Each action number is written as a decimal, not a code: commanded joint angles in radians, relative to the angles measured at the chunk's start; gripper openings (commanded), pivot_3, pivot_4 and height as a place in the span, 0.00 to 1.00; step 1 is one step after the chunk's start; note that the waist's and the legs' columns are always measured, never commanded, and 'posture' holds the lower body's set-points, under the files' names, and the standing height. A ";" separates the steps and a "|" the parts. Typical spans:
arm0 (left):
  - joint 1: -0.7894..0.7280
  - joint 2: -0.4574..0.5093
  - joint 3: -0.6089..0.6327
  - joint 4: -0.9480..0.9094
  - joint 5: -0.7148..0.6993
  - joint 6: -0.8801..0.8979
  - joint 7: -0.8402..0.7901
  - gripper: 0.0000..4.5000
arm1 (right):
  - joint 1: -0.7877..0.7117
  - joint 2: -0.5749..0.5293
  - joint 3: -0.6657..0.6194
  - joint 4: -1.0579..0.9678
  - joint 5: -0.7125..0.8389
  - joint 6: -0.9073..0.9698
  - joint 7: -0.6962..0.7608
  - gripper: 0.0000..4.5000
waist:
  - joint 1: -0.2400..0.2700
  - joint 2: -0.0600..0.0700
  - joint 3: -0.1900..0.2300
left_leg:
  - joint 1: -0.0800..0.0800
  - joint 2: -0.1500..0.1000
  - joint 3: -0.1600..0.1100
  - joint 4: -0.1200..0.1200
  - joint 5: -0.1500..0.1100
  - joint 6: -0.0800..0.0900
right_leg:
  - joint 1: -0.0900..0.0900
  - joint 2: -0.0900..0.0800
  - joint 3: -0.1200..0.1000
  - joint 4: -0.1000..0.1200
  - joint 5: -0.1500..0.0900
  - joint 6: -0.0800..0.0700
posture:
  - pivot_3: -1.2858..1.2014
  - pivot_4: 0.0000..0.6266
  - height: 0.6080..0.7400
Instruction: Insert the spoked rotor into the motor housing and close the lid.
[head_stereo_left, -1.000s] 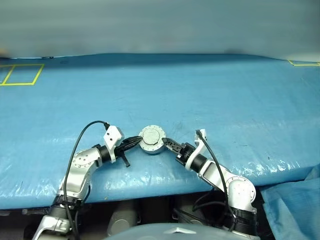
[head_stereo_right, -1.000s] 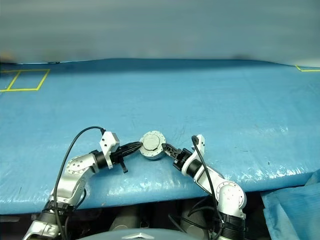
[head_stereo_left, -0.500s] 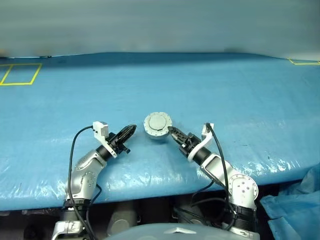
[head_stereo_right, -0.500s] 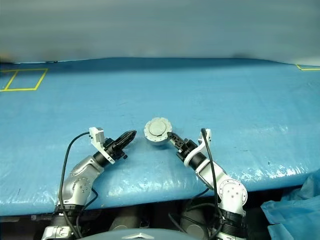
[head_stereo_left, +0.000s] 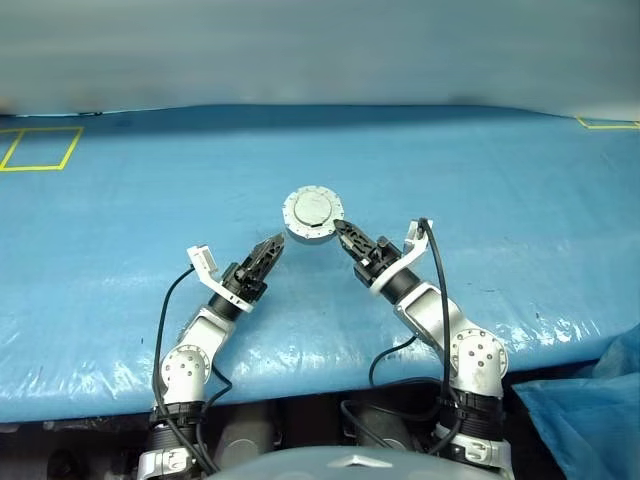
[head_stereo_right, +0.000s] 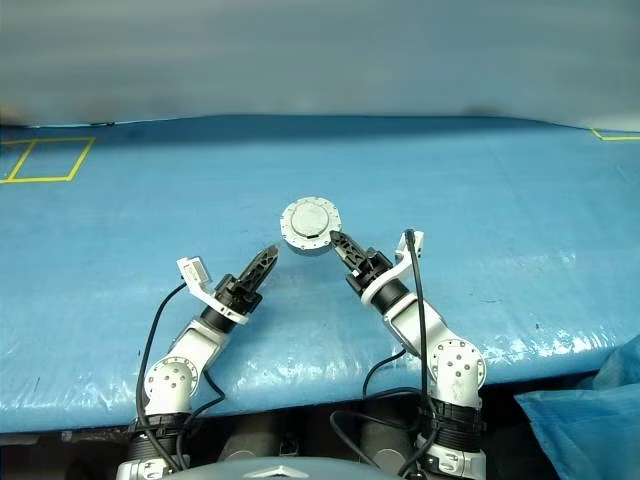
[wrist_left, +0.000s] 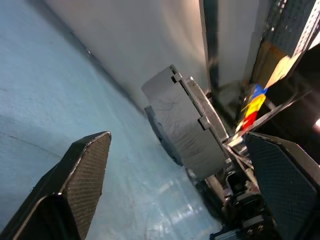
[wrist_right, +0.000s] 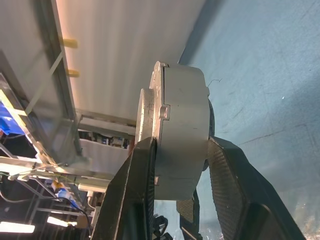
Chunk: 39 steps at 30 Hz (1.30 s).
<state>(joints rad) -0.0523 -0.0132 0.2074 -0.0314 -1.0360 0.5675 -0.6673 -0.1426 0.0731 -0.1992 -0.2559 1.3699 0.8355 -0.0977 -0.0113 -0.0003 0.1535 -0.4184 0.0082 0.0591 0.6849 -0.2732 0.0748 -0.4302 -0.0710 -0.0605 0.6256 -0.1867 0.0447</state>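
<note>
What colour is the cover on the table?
Blue, a slightly shiny blue sheet with yellow tape marks; it shows best in the left eye view.

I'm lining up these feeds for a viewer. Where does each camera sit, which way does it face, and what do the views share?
Left and right eye views: on the head, looking forward and down over the blue table; both arms show, the right gripper holding up the closed motor housing, the left gripper open beside it.
Left wrist view: along its own open jaws at the housing's rim.
Right wrist view: along its own jaws, clamped across the housing.
Shared: every view shows the housing.
</note>
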 joint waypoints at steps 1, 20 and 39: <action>-0.016 -0.015 0.018 -0.029 -0.094 0.061 0.028 0.99 | -0.037 0.009 0.022 -0.088 0.066 -0.024 0.013 0.27 | 0.000 0.000 0.000 | 0.000 0.000 0.000 0.000 0.000 0.000 | 0.000 0.000 0.000 0.000 0.000 0.000 | 0.52 0.24 1.00; -0.100 -0.054 0.025 0.055 -0.137 0.132 0.060 0.99 | 0.013 -0.037 0.157 -0.103 0.031 -0.007 0.029 0.27 | 0.000 -0.001 0.000 | 0.000 -0.001 0.000 0.001 0.000 0.000 | 0.001 0.001 0.002 0.000 0.001 -0.007 | 0.52 0.24 1.00; -0.078 -0.101 0.029 0.031 -0.175 0.109 0.103 0.59 | 0.019 -0.045 0.165 -0.096 -0.001 -0.016 0.063 0.27 | 0.000 -0.001 0.000 | 0.000 -0.001 0.001 0.002 0.000 0.000 | 0.001 0.002 0.003 0.000 0.001 -0.006 | 0.52 0.24 1.00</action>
<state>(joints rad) -0.1302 -0.0660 0.2368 0.0369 -1.1877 0.6902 -0.5561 -0.1137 0.0180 -0.0350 -0.2965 1.3401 0.8371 -0.0572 -0.0111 -0.0014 0.1538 -0.4180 0.0076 0.0599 0.6873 -0.2734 0.0751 -0.4295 -0.0693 -0.0576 0.6257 -0.1853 0.0384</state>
